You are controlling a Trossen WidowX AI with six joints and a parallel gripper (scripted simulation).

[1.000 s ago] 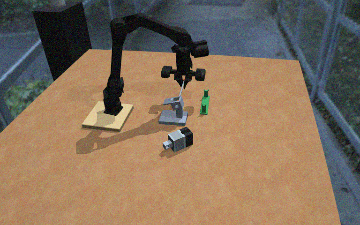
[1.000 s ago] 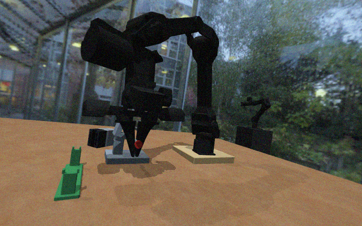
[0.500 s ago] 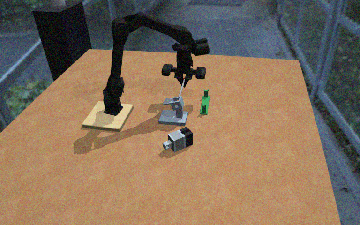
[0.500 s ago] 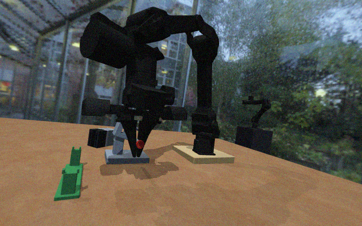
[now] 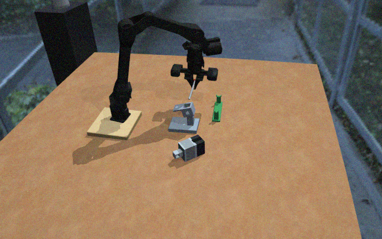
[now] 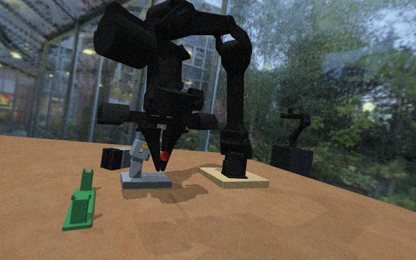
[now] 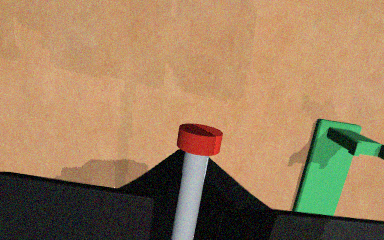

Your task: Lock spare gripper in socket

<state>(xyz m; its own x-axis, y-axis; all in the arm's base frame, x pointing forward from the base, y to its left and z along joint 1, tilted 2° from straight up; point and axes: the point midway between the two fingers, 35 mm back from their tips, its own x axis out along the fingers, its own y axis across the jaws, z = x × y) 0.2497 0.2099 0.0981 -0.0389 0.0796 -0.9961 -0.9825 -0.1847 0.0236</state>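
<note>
My gripper is shut on the lock pin, a thin grey rod with a red head. The pin is held slanted, its red head at the fingers and its free tip pointing down towards the mount in the top view. The pin is clear of the grey mount, whose tilted socket stands on a post and is empty. The spare gripper, a grey and black block with a pale square spigot, lies on the table in front of the mount.
A green stand with two uprights stands beside the mount, on the side away from the arm's base. The arm's pale base board is on the mount's other side.
</note>
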